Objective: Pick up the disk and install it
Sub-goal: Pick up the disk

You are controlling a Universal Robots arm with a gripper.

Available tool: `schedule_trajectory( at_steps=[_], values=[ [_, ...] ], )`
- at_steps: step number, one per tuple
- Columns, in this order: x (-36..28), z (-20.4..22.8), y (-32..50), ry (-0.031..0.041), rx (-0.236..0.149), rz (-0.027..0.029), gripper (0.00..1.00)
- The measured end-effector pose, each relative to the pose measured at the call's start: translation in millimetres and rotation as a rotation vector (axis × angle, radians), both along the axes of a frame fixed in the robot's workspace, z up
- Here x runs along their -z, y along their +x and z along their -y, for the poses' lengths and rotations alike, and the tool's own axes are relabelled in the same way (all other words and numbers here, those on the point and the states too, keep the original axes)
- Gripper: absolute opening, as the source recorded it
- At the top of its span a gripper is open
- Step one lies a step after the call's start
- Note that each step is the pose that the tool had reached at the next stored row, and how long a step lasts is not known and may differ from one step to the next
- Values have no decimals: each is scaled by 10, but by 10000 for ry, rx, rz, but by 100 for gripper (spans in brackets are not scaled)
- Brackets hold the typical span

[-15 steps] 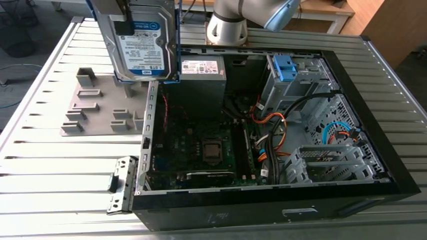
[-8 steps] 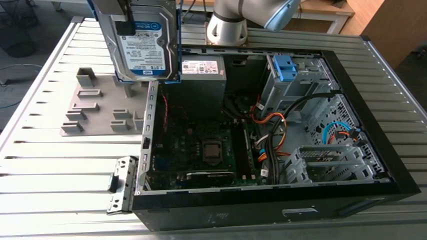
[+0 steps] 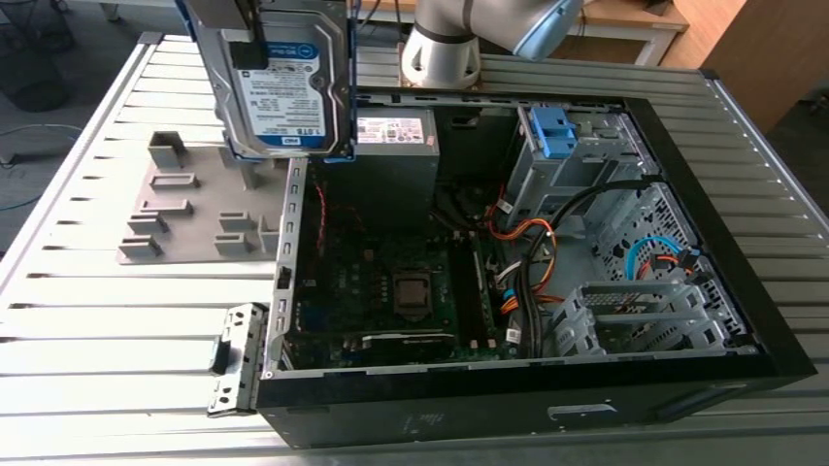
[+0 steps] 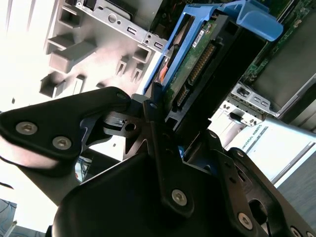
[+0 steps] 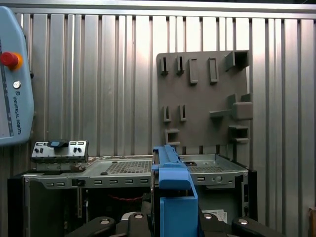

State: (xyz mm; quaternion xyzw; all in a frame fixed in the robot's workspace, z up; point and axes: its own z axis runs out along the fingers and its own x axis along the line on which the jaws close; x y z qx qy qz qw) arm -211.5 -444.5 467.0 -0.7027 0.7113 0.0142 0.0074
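As the gripper (image 4: pixel 168 116) is holding the disk (image 3: pixel 287 83) tight above the case (image 3: pixel 518 413), a tilt could be making it hit the edge.

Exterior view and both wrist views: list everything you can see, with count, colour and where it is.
disk: one, silver with blue bracket, raised upright over the case's edge
computer case: one, black, open, on the table
power supply: one, grey, inside the case
fixture plate: one, grey, on the table beside the case
table: one, silver, slatted
arm: one, pale grey, behind the case
gripper: one, black, shut on the disk
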Motion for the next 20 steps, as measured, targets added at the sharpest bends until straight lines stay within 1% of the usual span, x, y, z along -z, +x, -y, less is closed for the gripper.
schedule_trajectory(
  at_steps=[12,20],
  values=[
    [0,0,68,-9,0,0,36],
    [0,0,83,-8,0,0,36]
  ],
)
